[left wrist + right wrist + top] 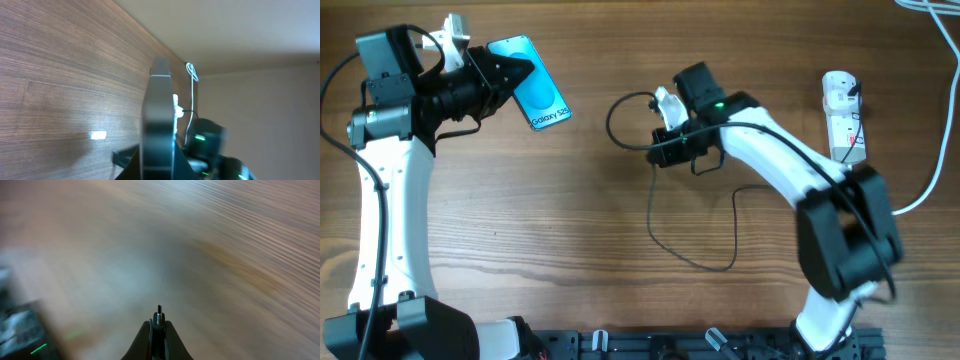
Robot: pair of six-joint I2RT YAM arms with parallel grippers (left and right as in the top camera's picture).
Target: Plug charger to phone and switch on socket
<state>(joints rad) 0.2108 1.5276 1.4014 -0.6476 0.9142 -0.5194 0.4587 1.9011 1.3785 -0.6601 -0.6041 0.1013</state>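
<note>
The phone [540, 95], light blue with "Galaxy S25" text, is held off the table at the upper left by my left gripper [510, 72], which is shut on its left long side. In the left wrist view the phone [159, 125] shows edge-on between the jaws. My right gripper [665, 150] at table centre is shut on the charger plug; its tip [159, 311] sticks out between the fingers [158, 327]. The thin dark charger cable [670, 245] loops over the table. The white socket [844, 115] with red markings lies at the far right.
The socket's thick white cord [930, 190] runs along the right edge and off the top right corner. The right wrist view is motion-blurred wood. The right arm and socket show past the phone in the left wrist view [210, 145].
</note>
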